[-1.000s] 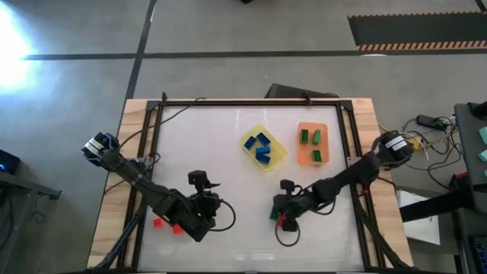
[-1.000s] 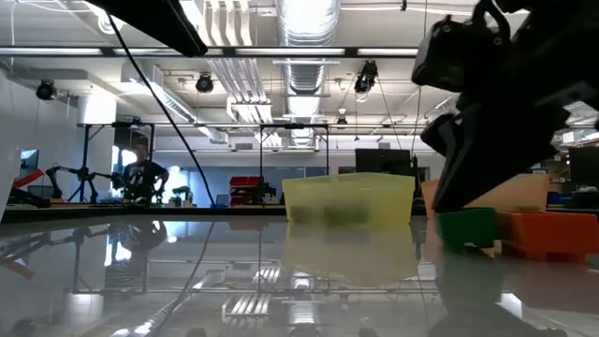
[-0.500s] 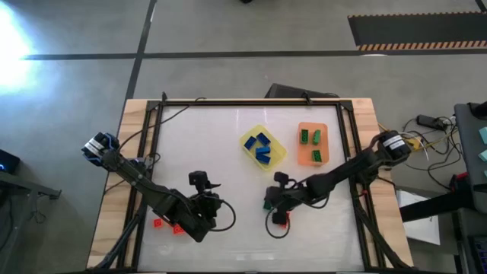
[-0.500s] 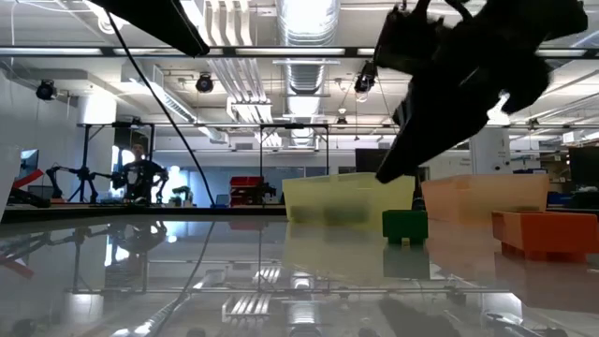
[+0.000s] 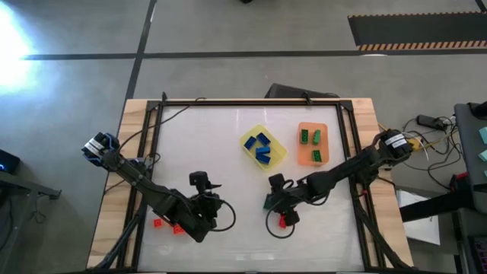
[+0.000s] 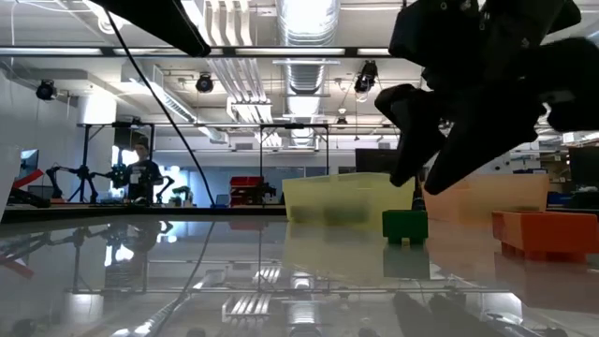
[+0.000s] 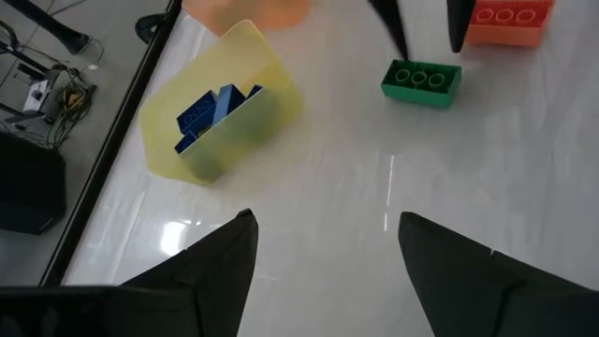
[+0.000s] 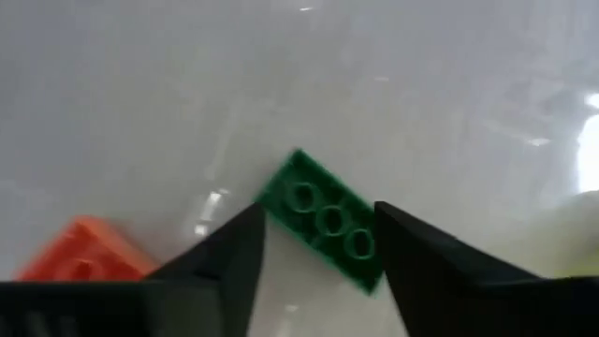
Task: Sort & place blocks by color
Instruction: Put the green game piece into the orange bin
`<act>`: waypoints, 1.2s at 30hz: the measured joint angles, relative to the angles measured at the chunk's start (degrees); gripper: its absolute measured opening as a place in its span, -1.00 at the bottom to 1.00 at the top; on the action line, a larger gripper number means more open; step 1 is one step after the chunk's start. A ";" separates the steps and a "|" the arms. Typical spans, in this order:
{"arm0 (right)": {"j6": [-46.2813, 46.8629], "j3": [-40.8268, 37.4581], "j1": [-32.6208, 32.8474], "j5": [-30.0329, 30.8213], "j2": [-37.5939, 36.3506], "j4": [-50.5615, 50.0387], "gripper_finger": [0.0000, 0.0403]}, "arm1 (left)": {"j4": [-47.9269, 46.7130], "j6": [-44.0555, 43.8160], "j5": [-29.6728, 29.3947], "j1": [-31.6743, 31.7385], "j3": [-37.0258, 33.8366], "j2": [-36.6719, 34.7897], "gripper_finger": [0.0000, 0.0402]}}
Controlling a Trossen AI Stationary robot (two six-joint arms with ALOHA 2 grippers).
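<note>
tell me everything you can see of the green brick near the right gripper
The small green studded plastic brick is a short oblong with a row of three round hollow tubes on top, glossy and intact. It lies flat on the white table, studs down, beside a red-orange brick without touching it. The right gripper hangs just above it, fingers apart on either side, and nothing grips it.

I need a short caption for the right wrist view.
Open right end effector above a green brick, red-orange brick beside it.
</note>
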 joint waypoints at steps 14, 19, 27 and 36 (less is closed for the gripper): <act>-12.35 0.00 -2.46 0.14 2.07 0.61 0.58 | -0.11 0.33 0.00 1.04 -0.07 0.00 0.21; -13.26 0.00 -4.25 -2.60 3.38 0.78 0.52 | -0.21 0.42 0.00 1.24 -0.09 0.00 0.21; -13.43 0.00 -7.16 -10.55 6.19 2.93 0.41 | 0.17 1.37 0.00 1.62 -0.13 0.00 0.21; -11.88 -0.01 -7.48 -12.95 6.42 3.23 -0.01 | 0.22 1.64 0.00 1.84 -0.20 0.00 0.21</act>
